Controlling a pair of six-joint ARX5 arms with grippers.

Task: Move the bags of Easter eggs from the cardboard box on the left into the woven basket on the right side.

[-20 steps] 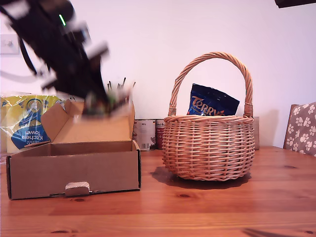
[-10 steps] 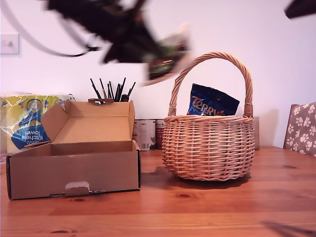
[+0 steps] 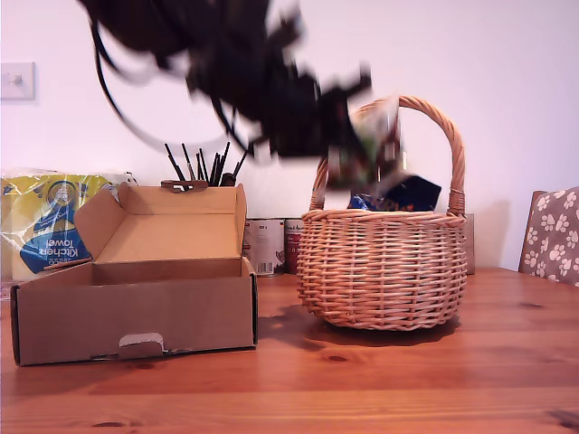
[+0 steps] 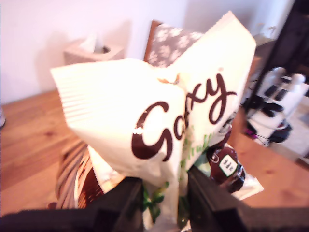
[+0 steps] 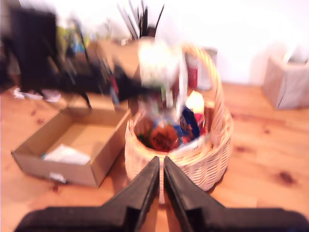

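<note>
My first gripper (image 4: pixel 166 195) is shut on the lower edge of a white and green bag of Easter eggs (image 4: pixel 159 121) printed "Galaxy". In the exterior view this blurred gripper (image 3: pixel 362 158) holds the bag (image 3: pixel 378 136) under the arched handle, just above the woven basket (image 3: pixel 384 271). A dark blue bag (image 3: pixel 418 192) leans inside the basket behind it. The cardboard box (image 3: pixel 136 307) stands open at the exterior view's left. My second gripper (image 5: pixel 161 163) is shut on nothing, high above the near rim of the basket (image 5: pixel 215 145). A pale flat item (image 5: pixel 65 154) lies in the box (image 5: pixel 104 164).
A yellow and blue kitchen towel pack (image 3: pixel 50 221) stands behind the box, with black sticks (image 3: pixel 204 163) and metal tins (image 3: pixel 271 242) at the back. A paw-print chair (image 3: pixel 552 235) is at the exterior view's right edge. A tissue box (image 5: pixel 287 79) sits beyond the basket.
My first arm has swung from above the cardboard box up and toward the exterior view's right with the white and green bag, and now hangs over the basket.
</note>
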